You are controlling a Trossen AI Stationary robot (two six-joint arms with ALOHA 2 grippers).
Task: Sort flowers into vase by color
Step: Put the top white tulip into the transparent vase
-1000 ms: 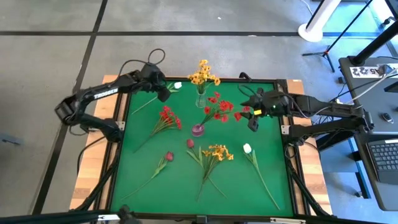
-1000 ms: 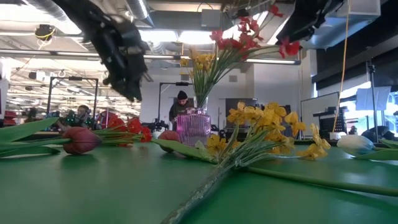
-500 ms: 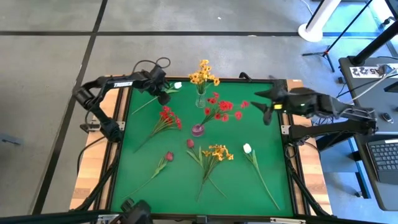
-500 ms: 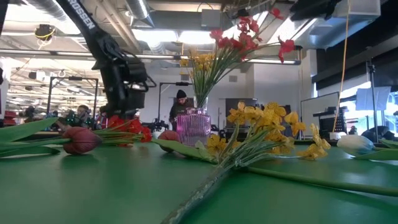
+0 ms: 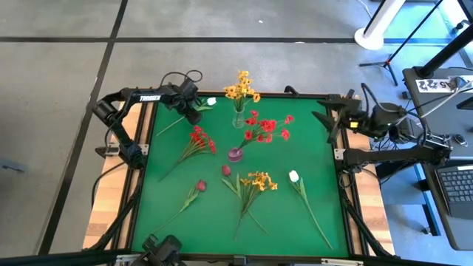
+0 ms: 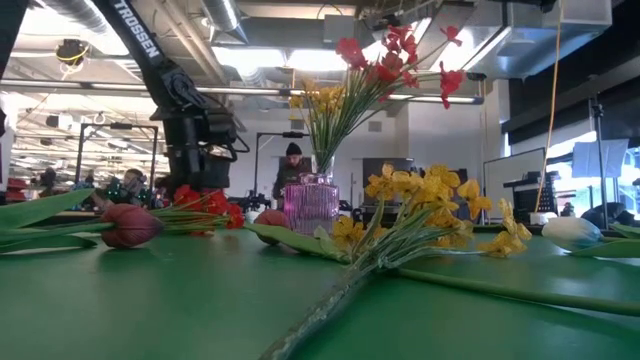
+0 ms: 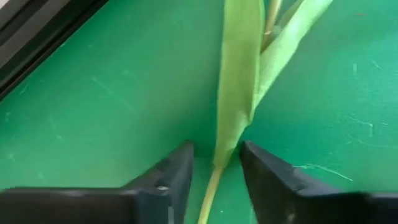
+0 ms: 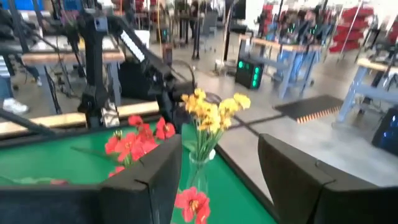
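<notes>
Flowers lie scattered over the green table (image 5: 310,170), seen from above. One yellow bunch (image 5: 242,86) stands in the clear vase (image 5: 238,120) at the far edge; a red spray (image 5: 266,127) leans out of the small pink vase (image 5: 235,154) mid-table. Loose on the mat: a red cluster (image 5: 199,138), two dark red buds (image 5: 201,185), a yellow-orange cluster (image 5: 259,179), one white bud (image 5: 293,176) and another white bud (image 5: 211,101) in the far left corner. The left gripper (image 5: 194,112) sits down on that corner flower's stem. The right gripper (image 5: 330,120) hangs at the right edge, off the mat, fingers spread, carrying nothing.

Low view — pink vase and red spray in the centre, yellow-orange cluster in front, left arm (image 6: 190,120) low behind the red cluster.

Left wrist view — fingers (image 7: 171,180) apart, straddling the white bud's stem (image 7: 211,193) and its leaf (image 7: 237,93) on the mat; not yet clamped.

Right wrist view — open fingers (image 8: 158,171) frame the clear vase with the yellow bunch; red blossoms sit nearer.

Judgement: the step is picking up the white bud. Close squarely on the stem rather than the floppy leaf, and lift straight so the stem doesn't drag across the mat.
</notes>
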